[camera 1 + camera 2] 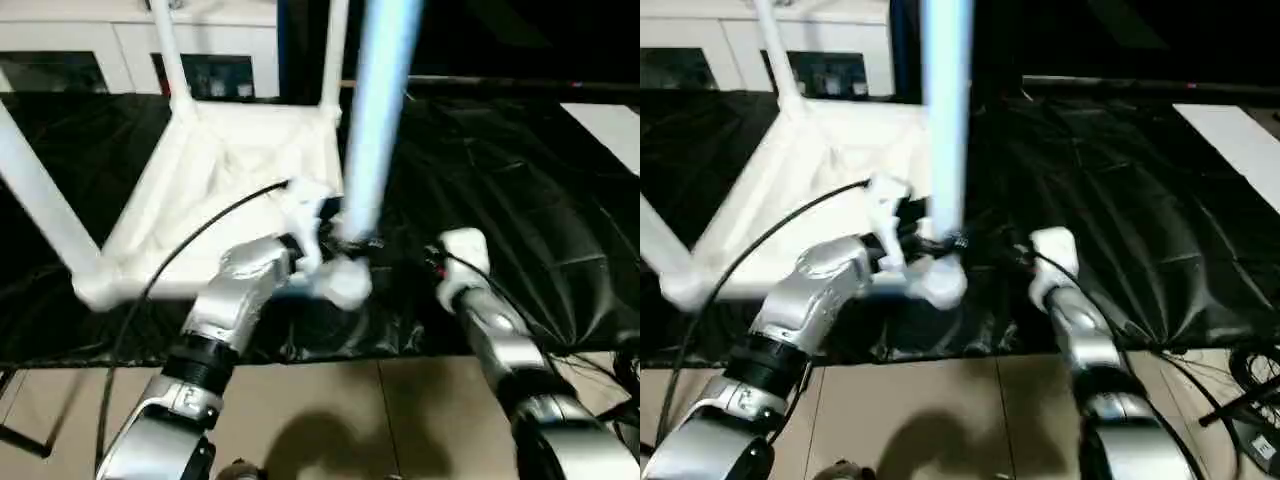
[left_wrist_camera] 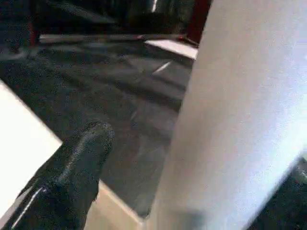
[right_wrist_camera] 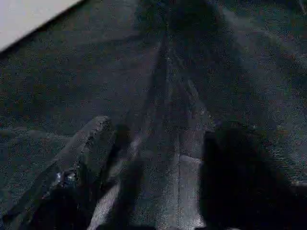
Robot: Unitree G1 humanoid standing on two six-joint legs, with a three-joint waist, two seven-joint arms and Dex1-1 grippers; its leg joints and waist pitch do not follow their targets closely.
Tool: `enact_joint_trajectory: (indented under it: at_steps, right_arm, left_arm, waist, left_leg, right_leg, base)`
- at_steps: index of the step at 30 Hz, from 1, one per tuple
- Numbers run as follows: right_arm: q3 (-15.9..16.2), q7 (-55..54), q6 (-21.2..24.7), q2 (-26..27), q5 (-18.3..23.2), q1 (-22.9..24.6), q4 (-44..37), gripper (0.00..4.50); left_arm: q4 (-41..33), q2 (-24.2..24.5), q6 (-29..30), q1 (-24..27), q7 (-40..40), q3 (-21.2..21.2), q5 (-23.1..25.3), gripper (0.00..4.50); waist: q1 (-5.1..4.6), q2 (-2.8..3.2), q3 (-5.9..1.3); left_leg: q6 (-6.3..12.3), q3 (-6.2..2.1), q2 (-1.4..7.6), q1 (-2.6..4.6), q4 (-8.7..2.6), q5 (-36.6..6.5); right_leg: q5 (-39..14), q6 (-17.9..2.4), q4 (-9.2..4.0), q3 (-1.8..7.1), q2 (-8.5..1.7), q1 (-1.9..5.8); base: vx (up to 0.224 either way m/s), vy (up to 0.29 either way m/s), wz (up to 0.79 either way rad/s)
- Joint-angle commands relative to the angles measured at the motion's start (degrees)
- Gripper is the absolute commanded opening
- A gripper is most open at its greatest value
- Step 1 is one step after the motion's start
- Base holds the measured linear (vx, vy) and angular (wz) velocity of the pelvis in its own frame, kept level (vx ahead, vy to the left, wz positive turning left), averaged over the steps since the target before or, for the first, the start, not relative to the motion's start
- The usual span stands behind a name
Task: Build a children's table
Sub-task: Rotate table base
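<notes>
The white plastic table top [image 1: 235,190] lies upside down on a black sheet [image 1: 500,190], ribbed underside facing up, directly ahead of and slightly to the outer side of the left gripper [image 1: 345,245]. Three white legs stand in its corner sockets: one at the far left corner [image 1: 168,50], one at the far right corner [image 1: 334,50], and one leaning outward from the near left corner [image 1: 40,195]. The fourth leg [image 1: 378,110] stands nearly upright at the near right corner of the top, its lower end at the left gripper. In the left wrist view this leg [image 2: 240,120] sits between the gripper's two black fingers, one finger [image 2: 72,177] standing clear of the tube on one side with a visible gap, the other just visible at the tube's far edge; the jaws are spread wide about the leg, and contact with the tube cannot be confirmed. The right gripper [image 3: 153,182] hangs just beside the leg's foot, on the side away from the table top, over bare black sheet. Its fingers [image 3: 81,158] are spread apart with nothing between them. The right wrist housing [image 1: 462,250] is near the left gripper but apart from it. A black cable [image 1: 190,245] runs along the left forearm across the near edge of the top.
</notes>
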Motion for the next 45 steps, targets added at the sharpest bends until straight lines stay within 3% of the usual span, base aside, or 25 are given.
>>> enact_joint_trajectory:
  at_steps: [1, 7, 9, 10, 11, 12, 14, 15, 16, 17, 19, 24, 26, 27, 29, 32, 36, 37, 38, 39, 40, 41, 42, 43, 45]
  right_arm:
    - [-0.61, 0.96, -0.39, -0.49, 0.75, 1.25, -3.05, 3.81]
    - [-0.77, 3.34, 0.78, -0.79, 2.53, 7.11, -13.10, 3.81]
    - [0.42, 5.54, 3.38, -1.23, 4.13, 11.87, -22.48, 3.81]
    - [0.74, 6.14, 4.08, -1.38, 4.53, 13.03, -24.75, 3.81]
    - [1.11, 6.94, 5.06, -1.61, 5.03, 14.69, -27.84, 3.81]
    - [1.30, 7.59, 6.52, -1.79, 5.72, 16.73, -31.59, 3.81]
    - [1.17, 7.68, 7.89, -1.73, 6.54, 18.33, -34.61, 3.81]
    - [0.82, 7.43, 9.97, -1.50, 8.08, 20.19, -38.54, 3.81]
    - [0.82, 7.43, 9.97, -1.50, 8.08, 20.19, -38.54, 3.81]
    - [1.01, 5.74, 10.28, -1.55, 6.82, 21.98, -42.08, 3.81]
    - [1.21, 4.72, 10.76, -1.34, 6.27, 23.01, -44.18, 3.81]
    - [3.17, 0.77, 18.53, 0.70, 5.35, 28.78, -57.02, 3.81]
    - [4.30, 0.72, 19.14, 1.06, 4.93, 30.45, -59.56, 3.81]
    - [4.65, 0.51, 19.56, 1.48, 5.41, 31.24, -60.62, 3.81]
    - [4.30, 0.12, 19.42, 2.39, 6.75, 31.58, -60.77, 3.81]
    - [3.64, -0.03, 20.21, 2.38, 7.57, 31.29, -60.77, 3.81]
    - [3.16, 0.15, 21.48, 1.11, 6.84, 31.00, -61.50, 3.81]
    - [3.27, 0.24, 22.39, 0.02, 6.03, 31.28, -62.39, 3.81]
    - [3.31, 0.24, 22.45, -0.20, 5.76, 31.35, -62.50, 3.81]
    - [3.29, 0.18, 22.69, -0.93, 4.97, 31.72, -62.88, 3.81]
    - [2.96, -0.19, 22.61, -0.91, 4.93, 31.87, -63.01, 3.81]
    - [2.69, -0.51, 22.51, -0.80, 5.02, 31.97, -63.11, 3.81]
    - [1.84, -1.02, 23.24, -0.62, 5.85, 32.42, -63.64, 3.81]
    - [1.71, -1.10, 23.31, -0.76, 5.77, 32.72, -63.80, 3.81]
    - [1.49, -1.36, 22.99, -0.98, 5.62, 33.46, -64.03, 3.81]
  left_arm:
    - [-0.09, -0.29, -1.33, 1.97, -1.09, -0.47, -0.29, 4.45]
    - [-6.32, 0.31, -2.75, 9.11, -1.41, 1.91, -2.51, 4.45]
    - [-13.48, 1.47, -2.48, 14.74, -1.03, 4.11, -4.43, 4.45]
    - [-15.34, 1.80, -2.49, 16.21, -0.94, 4.57, -4.79, 4.45]
    - [-17.95, 2.14, -2.60, 18.38, -0.61, 5.28, -5.22, 4.45]
    - [-20.91, 2.34, -3.36, 20.97, 0.07, 6.27, -5.62, 4.45]
    - [-23.02, 2.25, -4.47, 22.94, 1.12, 7.35, -5.82, 4.45]
    - [-25.26, 2.27, -3.36, 24.80, 5.10, 9.03, -4.74, 4.45]
    - [-25.26, 2.27, -3.36, 24.80, 5.10, 9.03, -4.74, 4.45]
    - [-27.11, 1.99, -4.43, 26.33, 10.43, 11.22, -1.68, 4.45]
    - [-28.30, 1.62, -4.61, 27.10, 12.92, 12.18, -0.31, 4.45]
    - [-33.15, 0.64, -3.43, 29.67, 21.57, 13.04, 6.36, 4.45]
    - [-32.80, 0.76, -4.04, 29.47, 23.59, 12.72, 8.40, 4.45]
    - [-32.64, 0.65, -4.25, 29.21, 24.08, 12.24, 8.47, 4.45]
    - [-31.69, 0.62, -4.38, 28.16, 23.62, 11.05, 8.63, 4.45]
    - [-31.31, 0.48, -4.11, 27.43, 22.90, 9.86, 8.92, 4.45]
    - [-31.34, -0.05, -3.83, 27.02, 23.75, 8.98, 10.35, 4.45]
    - [-31.57, -0.34, -3.65, 27.06, 24.07, 8.57, 10.64, 4.45]
    - [-31.63, -0.38, -3.56, 27.07, 24.06, 8.47, 10.58, 4.45]
    - [-31.81, -0.40, -3.16, 27.14, 24.10, 7.97, 10.57, 4.45]
    - [-31.77, -0.29, -3.29, 27.23, 24.07, 7.80, 10.56, 4.45]
    - [-31.72, -0.20, -3.42, 27.30, 24.05, 7.70, 10.55, 4.45]
    - [-31.76, -0.26, -3.52, 27.68, 24.29, 7.68, 10.49, 4.45]
    - [-31.82, -0.51, -3.45, 27.83, 24.40, 7.79, 10.24, 4.45]
    - [-31.93, -0.97, -3.01, 27.94, 24.48, 7.69, 10.31, 4.45]
  waist:
    - [0.67, 0.26, -4.37]
    - [1.20, 0.66, -4.32]
    - [1.22, 0.13, -4.27]
    - [1.32, 0.30, -4.29]
    - [1.13, -0.27, -4.11]
    - [1.24, -0.01, -4.07]
    - [1.08, 0.12, -3.55]
    - [1.19, -0.19, -3.01]
    - [1.19, -0.19, -3.01]
    - [0.83, 0.02, -2.43]
    - [0.75, -0.14, -2.26]
    - [0.49, -0.82, -1.91]
    - [0.53, -1.23, -2.09]
    - [0.58, -1.03, -2.09]
    - [0.44, -1.13, -2.36]
    - [0.49, -1.07, -2.58]
    - [0.41, -1.34, -2.53]
    - [0.58, -1.19, -1.69]
    - [0.63, -0.65, -1.79]
    - [0.70, -0.87, -1.70]
    - [0.80, -0.62, -1.54]
    - [0.66, -0.41, -1.34]
    - [-0.18, 0.79, -2.00]
    - [-0.72, 0.37, -1.06]
    - [-0.82, 0.21, -1.34]
  left_leg:
    - [1.15, -1.03, 2.48, 0.76, -4.25, -15.66]
    - [2.07, -1.03, 2.90, 0.97, -4.47, -15.96]
    - [2.42, -1.02, 3.11, 0.81, -4.54, -15.98]
    - [2.94, -1.06, 3.15, 0.76, -4.53, -15.24]
    - [3.42, -0.90, 3.05, 0.70, -4.53, -14.97]
    - [3.45, -0.98, 3.08, 0.73, -4.58, -15.22]
    - [2.85, -0.87, 3.10, 0.78, -4.97, -18.70]
    - [1.49, -0.99, 3.10, 1.07, -5.25, -22.48]
    - [1.49, -0.99, 3.10, 1.07, -5.25, -22.48]
    - [-0.16, -1.26, 3.09, 1.14, -5.63, -25.64]
    - [-1.13, -1.40, 2.85, 1.43, -5.69, -27.35]
    - [-1.90, -1.87, 2.59, 1.15, -5.92, -28.57]
    - [-1.81, -1.88, 2.63, 1.09, -5.88, -27.58]
    - [-1.80, -1.91, 2.67, 1.14, -5.92, -27.30]
    - [-1.73, -1.98, 2.80, 0.79, -6.17, -25.69]
    - [-1.71, -1.76, 2.88, 1.06, -6.10, -24.85]
    - [-1.32, -1.71, 2.72, 2.26, -6.27, -30.90]
    - [0.78, -2.75, 1.83, -0.06, -6.98, -31.72]
    - [1.41, -2.76, 1.80, 0.49, -7.04, -33.00]
    - [4.25, -3.41, 0.60, -0.75, -6.64, -30.80]
    - [6.01, -3.53, 0.23, -0.87, -5.84, -25.52]
    - [6.57, -3.63, 0.16, -0.96, -5.72, -23.96]
    - [4.45, -2.80, 2.22, 3.51, -5.65, -24.44]
    - [1.59, -3.24, 2.90, 3.77, -6.45, -30.01]
    - [0.77, -3.16, 3.60, 5.17, -7.16, -32.91]
  right_leg:
    - [-9.21, -12.62, -4.52, 1.84, -3.16, 2.62]
    - [-5.64, -13.84, -4.38, 1.76, -3.06, 2.61]
    - [-5.29, -13.41, -4.38, 1.82, -3.19, 2.76]
    - [-4.27, -13.18, -4.27, 1.82, -3.16, 2.80]
    - [-4.43, -12.81, -4.46, 1.85, -2.96, 2.68]
    - [-5.09, -12.68, -4.40, 1.86, -3.05, 2.74]
    - [-11.63, -11.18, -5.23, 1.94, -3.01, 2.26]
    - [-19.43, -8.82, -5.92, 2.09, -3.10, 1.82]
    - [-19.43, -8.82, -5.92, 2.09, -3.10, 1.82]
    - [-24.21, -6.51, -6.62, 2.07, -2.84, 1.25]
    - [-28.55, -4.40, -7.13, 2.11, -3.01, 0.83]
    - [-33.75, -0.56, -7.87, 2.02, -2.99, 0.50]
    - [-32.97, 0.08, -7.85, 2.12, -3.10, 0.52]
    - [-32.37, 0.08, -7.84, 2.15, -3.07, 0.47]
    - [-27.75, -0.88, -7.39, 2.08, -3.01, 0.80]
    - [-22.04, -2.16, -6.97, 2.20, -2.70, 0.73]
    - [-26.75, -1.27, -7.37, 1.94, -2.70, 1.54]
    - [-29.77, -0.37, -7.61, 0.64, -3.48, 3.30]
    - [-33.30, 0.36, -8.29, 0.13, -3.64, 3.52]
    - [-37.80, 1.57, -9.30, -1.64, -4.96, 5.51]
    - [-38.95, 0.47, -10.65, -2.42, -6.18, 6.80]
    - [-39.10, -0.27, -11.11, -3.01, -6.31, 7.22]
    - [-37.09, -2.09, -11.22, -2.28, -4.36, 5.05]
    - [-34.01, -4.19, -10.38, -2.57, -2.75, 4.97]
    - [-24.19, -6.67, -8.93, -1.66, -2.04, 4.54]
  base:
    - [0.000, 0.000, 0.00]
    - [0.000, 0.000, 0.00]
    - [0.000, 0.000, 0.00]
    - [0.000, 0.000, 0.00]
    - [0.000, 0.000, 0.00]
    - [0.000, 0.000, 0.00]
    - [0.000, 0.000, 0.00]
    - [0.000, 0.000, 0.00]
    - [0.000, 0.000, 0.00]
    - [0.000, 0.000, 0.00]
    - [0.000, 0.000, 0.00]
    - [0.000, 0.000, 0.00]
    - [0.000, 0.000, 0.00]
    - [0.000, 0.000, 0.00]
    - [0.000, 0.000, 0.00]
    - [0.000, 0.000, 0.00]
    - [0.000, 0.000, 0.00]
    - [0.000, 0.000, 0.00]
    - [0.034, -0.011, 0.21]
    - [0.034, -0.011, 0.21]
    - [0.054, -0.012, 0.47]
    - [0.088, -0.016, 0.54]
    - [0.088, -0.016, 0.54]
    - [0.095, -0.014, 0.31]
    - [0.096, 0.000, 0.12]
